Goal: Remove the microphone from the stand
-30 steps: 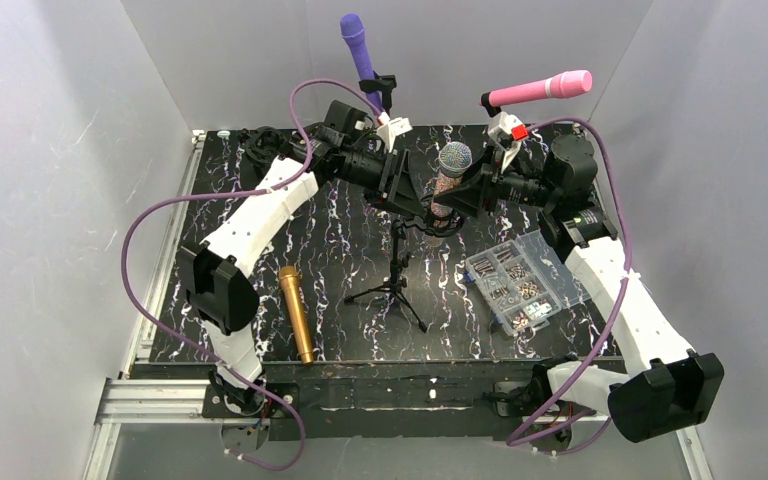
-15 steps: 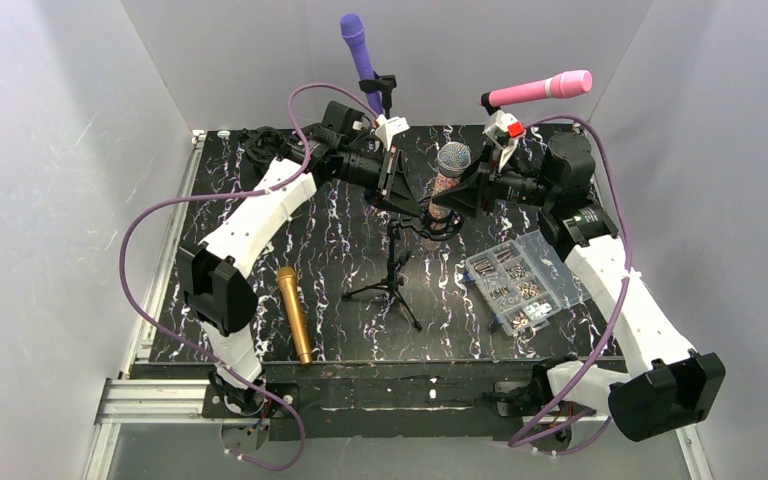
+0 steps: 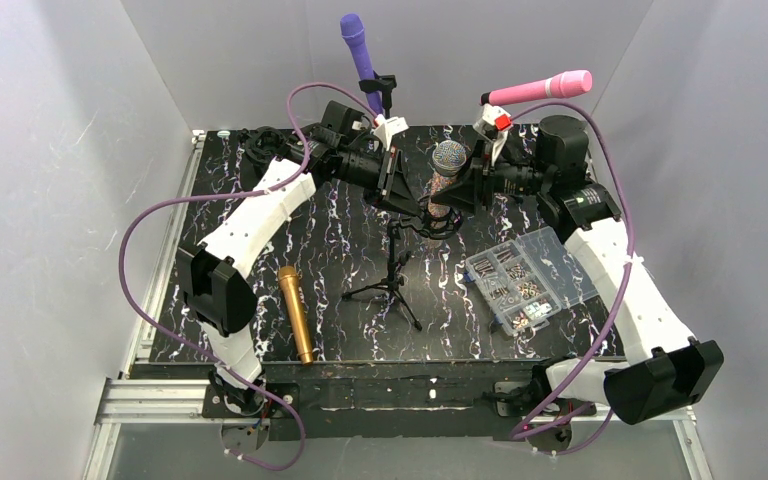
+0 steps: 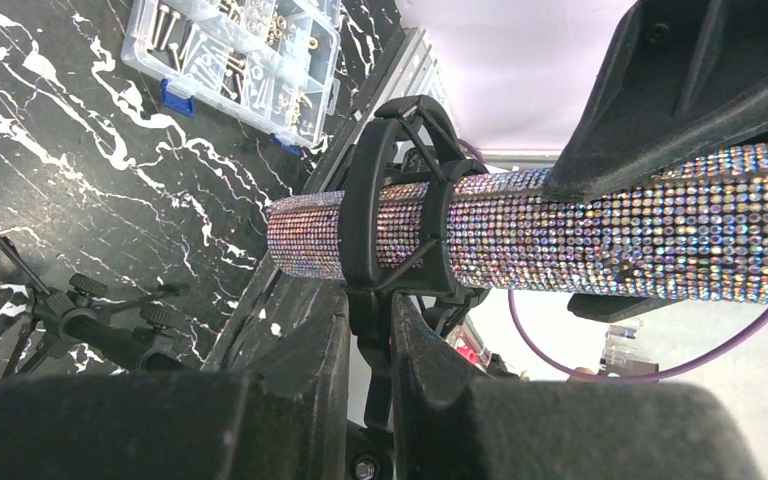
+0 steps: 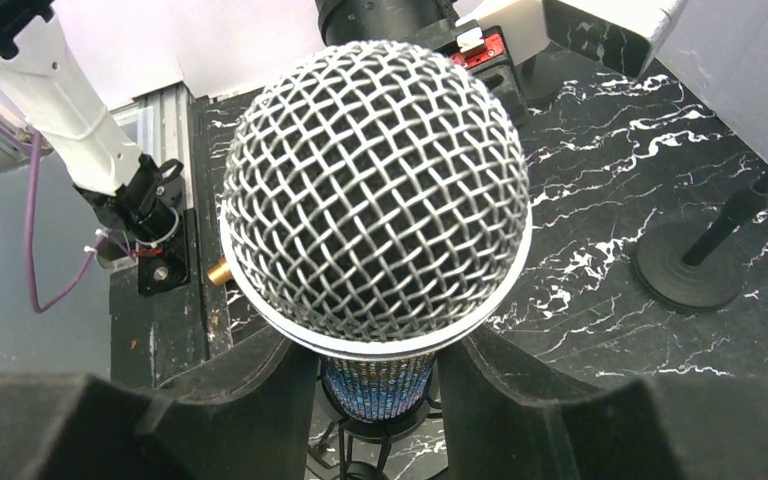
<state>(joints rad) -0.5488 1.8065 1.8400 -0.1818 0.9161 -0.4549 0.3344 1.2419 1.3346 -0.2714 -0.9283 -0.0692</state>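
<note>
A rhinestone-covered microphone with a silver mesh head (image 3: pixel 449 159) stands in the black shock-mount clip (image 4: pixel 400 200) of a small tripod stand (image 3: pixel 392 282) at the table's middle. My left gripper (image 3: pixel 405 200) is shut on the clip's stem, seen between its fingers in the left wrist view (image 4: pixel 370 340). My right gripper (image 3: pixel 457 195) is shut on the microphone's body just below the head (image 5: pixel 375 190), with one finger on each side (image 5: pixel 378 390). The sparkly body (image 4: pixel 520 230) still passes through the clip.
A purple microphone (image 3: pixel 358 45) and a pink microphone (image 3: pixel 540 88) sit on tall stands at the back. A gold microphone (image 3: pixel 295 312) lies front left. A clear box of screws (image 3: pixel 520 278) sits right of the tripod. A round stand base (image 5: pixel 685 280) stands nearby.
My right gripper has shifted up and a little to the left, carrying the microphone's head with it. The left gripper has stayed on the clip's stem.
</note>
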